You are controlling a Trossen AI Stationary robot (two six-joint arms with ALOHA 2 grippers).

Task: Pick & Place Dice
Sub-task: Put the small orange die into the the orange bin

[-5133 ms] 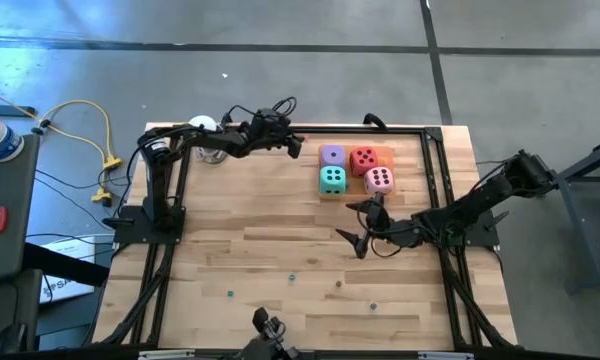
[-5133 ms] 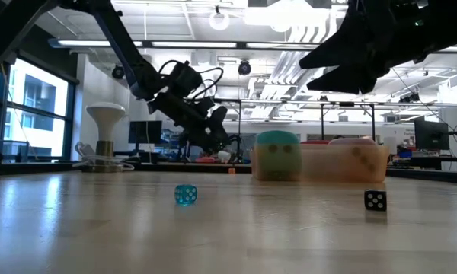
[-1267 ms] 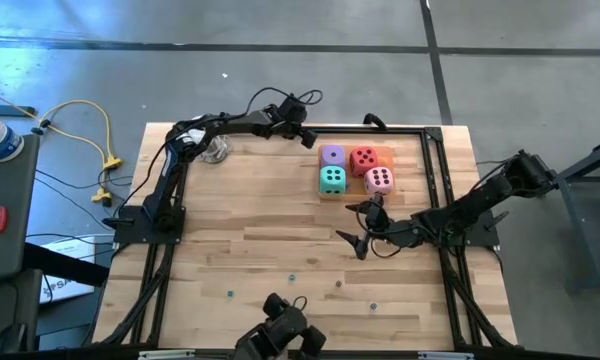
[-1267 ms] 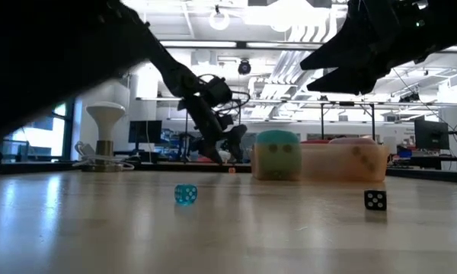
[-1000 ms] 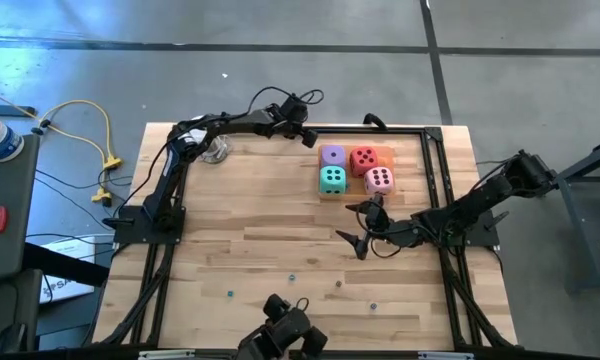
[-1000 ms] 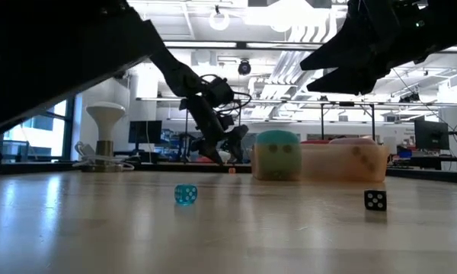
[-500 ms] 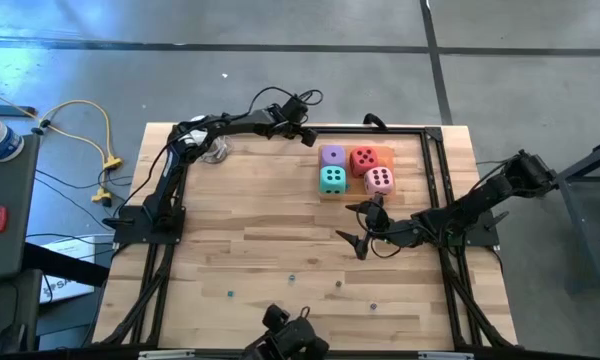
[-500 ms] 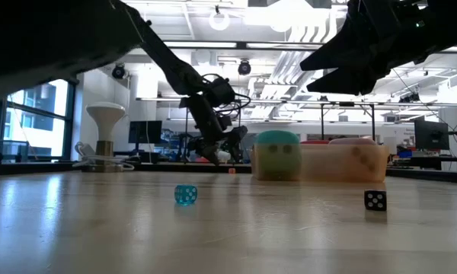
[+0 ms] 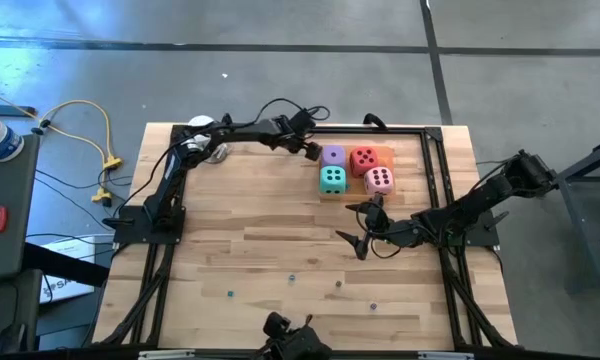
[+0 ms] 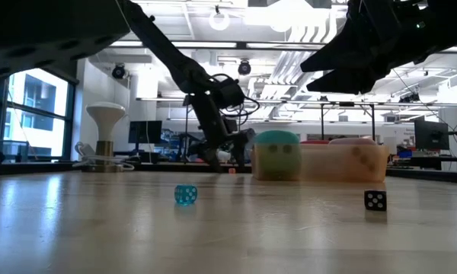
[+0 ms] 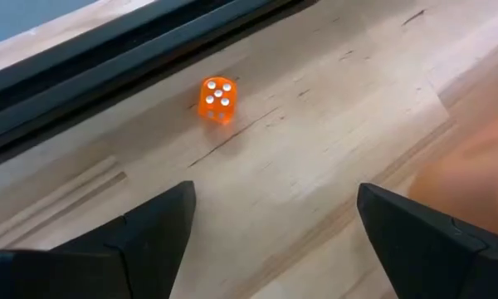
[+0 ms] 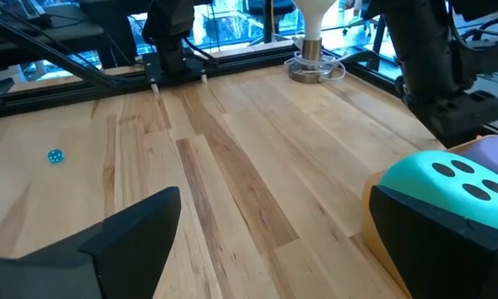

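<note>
Near the far edge of the table [image 9: 230, 230], my left gripper [image 9: 311, 150] hangs with its fingers spread and empty, just beside the purple die [image 9: 332, 155], with a tiny orange die [image 11: 217, 98] on the wood ahead of it. Toward the far right corner the purple, red [image 9: 364, 159], teal [image 9: 332, 179] and pink [image 9: 378, 180] dice sit packed in a square. My right gripper [image 9: 360, 226] waits just in front of them, fingers apart and holding nothing.

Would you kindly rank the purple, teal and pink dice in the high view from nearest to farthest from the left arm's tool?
1. Purple die: directly beside the open left tool, at the cluster's far-left corner.
2. Teal die: next to the purple one, on its near side.
3. Pink die: on the cluster's right side, toward the right arm.
</note>
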